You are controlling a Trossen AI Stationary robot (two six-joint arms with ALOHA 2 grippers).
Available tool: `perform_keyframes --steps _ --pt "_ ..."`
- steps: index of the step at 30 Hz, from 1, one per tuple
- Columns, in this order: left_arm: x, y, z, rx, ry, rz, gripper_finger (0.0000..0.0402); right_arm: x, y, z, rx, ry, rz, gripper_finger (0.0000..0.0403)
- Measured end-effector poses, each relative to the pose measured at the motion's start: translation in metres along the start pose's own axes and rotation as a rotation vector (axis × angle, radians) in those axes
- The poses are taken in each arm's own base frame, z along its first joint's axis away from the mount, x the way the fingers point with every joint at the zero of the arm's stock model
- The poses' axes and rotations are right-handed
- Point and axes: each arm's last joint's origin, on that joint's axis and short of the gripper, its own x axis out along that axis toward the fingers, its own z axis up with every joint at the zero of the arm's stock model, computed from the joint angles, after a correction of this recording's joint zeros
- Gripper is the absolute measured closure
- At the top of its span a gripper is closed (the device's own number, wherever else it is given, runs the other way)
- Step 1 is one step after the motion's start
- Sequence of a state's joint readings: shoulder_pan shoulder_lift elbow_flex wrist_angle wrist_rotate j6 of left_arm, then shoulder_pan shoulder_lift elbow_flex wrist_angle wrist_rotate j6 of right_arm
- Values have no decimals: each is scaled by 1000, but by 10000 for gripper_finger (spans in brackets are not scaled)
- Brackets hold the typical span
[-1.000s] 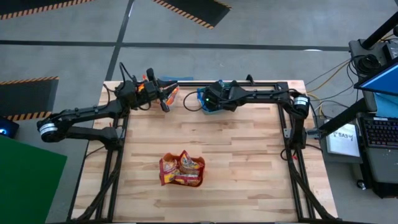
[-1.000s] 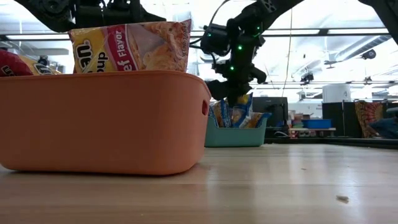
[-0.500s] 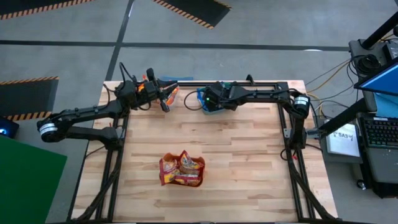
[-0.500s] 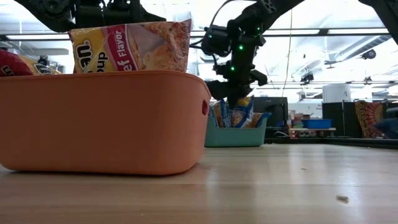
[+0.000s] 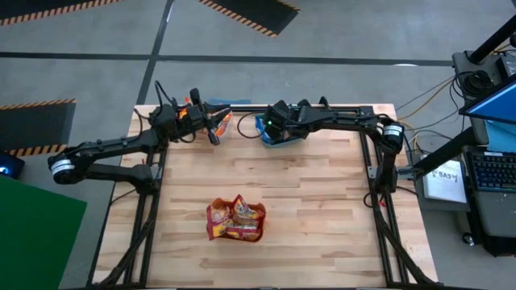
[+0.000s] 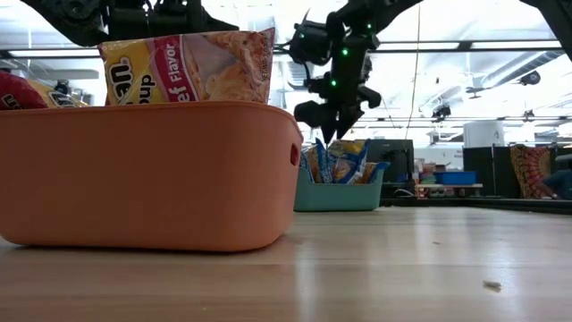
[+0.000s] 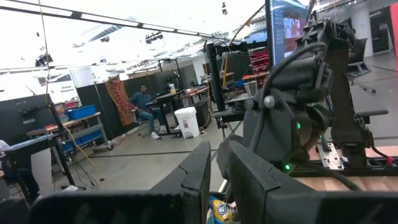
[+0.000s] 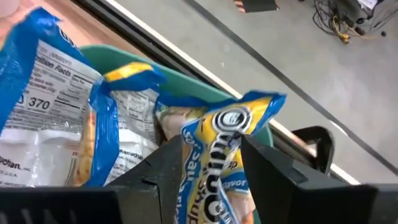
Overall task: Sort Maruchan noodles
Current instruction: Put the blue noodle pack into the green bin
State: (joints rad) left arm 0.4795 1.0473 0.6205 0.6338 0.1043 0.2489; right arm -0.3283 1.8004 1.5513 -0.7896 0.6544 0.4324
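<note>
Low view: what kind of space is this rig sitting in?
Probably a robotics lab or workshop. Hazard-striped floor markings border the wooden table, a laptop and cables sit beside it, and desks with a seated person fill the room behind.

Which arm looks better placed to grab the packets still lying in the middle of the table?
Probably the right. Its gripper hangs open above the teal tub, apparently empty, with a blue packet below it. The left gripper, nearly closed, waits at the far edge. The packets lie about equally far from both.
</note>
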Motion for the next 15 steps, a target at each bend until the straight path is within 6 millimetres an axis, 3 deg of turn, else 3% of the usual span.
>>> perform_keyframes --steps 6,12,15 --pt "0 0 0 0 0 0 363 -1 -10 11 -1 -16 -6 282" --pt "0 0 0 0 0 0 363 21 -23 9 46 3 -43 378" --pt "0 0 0 0 0 0 363 33 -18 0 53 -1 -37 389"
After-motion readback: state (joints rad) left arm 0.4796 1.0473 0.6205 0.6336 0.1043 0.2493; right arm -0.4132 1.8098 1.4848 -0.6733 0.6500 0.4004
